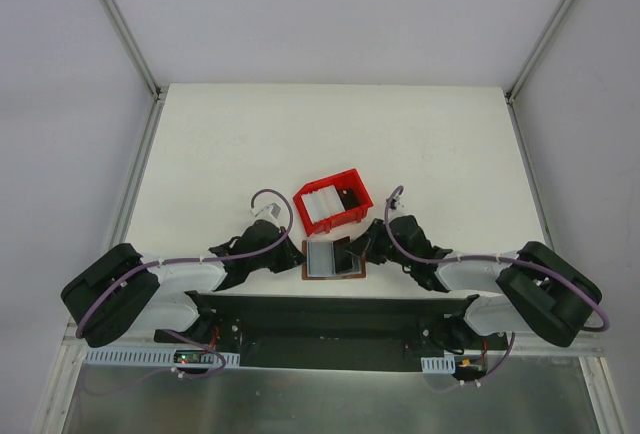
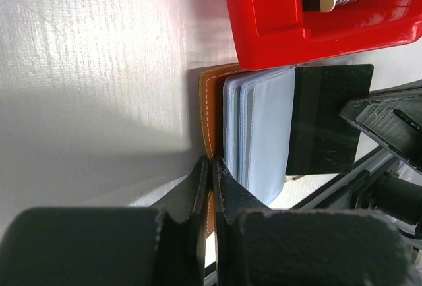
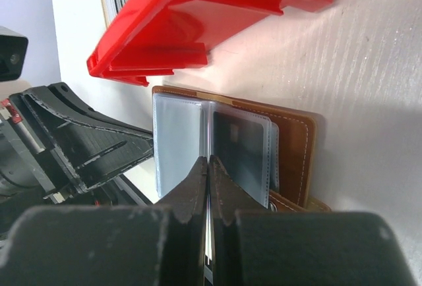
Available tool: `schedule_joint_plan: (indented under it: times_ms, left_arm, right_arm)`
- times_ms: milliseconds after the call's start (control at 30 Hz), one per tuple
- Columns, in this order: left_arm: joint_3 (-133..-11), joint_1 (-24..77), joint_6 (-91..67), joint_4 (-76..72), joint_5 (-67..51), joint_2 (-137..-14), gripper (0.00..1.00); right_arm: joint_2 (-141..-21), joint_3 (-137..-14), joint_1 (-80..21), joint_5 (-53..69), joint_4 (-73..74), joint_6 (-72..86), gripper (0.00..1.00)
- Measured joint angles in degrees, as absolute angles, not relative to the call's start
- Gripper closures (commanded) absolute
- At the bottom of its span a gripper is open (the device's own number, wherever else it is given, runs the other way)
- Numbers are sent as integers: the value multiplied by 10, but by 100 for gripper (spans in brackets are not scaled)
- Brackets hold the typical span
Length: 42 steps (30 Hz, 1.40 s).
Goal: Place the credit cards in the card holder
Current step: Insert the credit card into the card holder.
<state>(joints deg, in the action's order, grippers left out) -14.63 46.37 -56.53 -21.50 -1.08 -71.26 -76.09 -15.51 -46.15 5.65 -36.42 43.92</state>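
Card holder (image 1: 322, 257) first: lying open on the white table (image 1: 220, 154), right between the two sets of fingertips, brown cover down, pale grey-blue sleeves up. Left gripper (image 2: 211, 162) pinched fully together, tips touching the holder's stitched brown edge. Right gripper (image 3: 208, 161) closed tight too, tips at the dark card above the sleeves; can't tell whether pinching anything or just pressing.

Just beyond both fingertips, a red plastic tray (image 1: 340, 218), nearly touching the holder's far edge, so pretty cramped in there. Stack of pale credit cards (image 1: 322, 206) standing in the tray, clear only from the top camera; cut down to a sliver at the frame edge in both wrist views.

Dark card (image 2: 326, 118) over the sleeves by the right fingers. Looks edge-on from the right wrist, not tucked in yet.
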Motion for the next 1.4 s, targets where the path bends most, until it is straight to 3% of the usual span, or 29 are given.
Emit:
schedule_joint_plan:
  times_ms: [1067,1400]
  left_arm:
    - [-148,464,-566,-210,-11,-711,100]
    - [-149,464,-566,-207,-10,-711,100]
  right_arm:
    - [-766,-127,-440,84,-433,454,100]
    - [-833,-123,-439,102,-499,473,100]
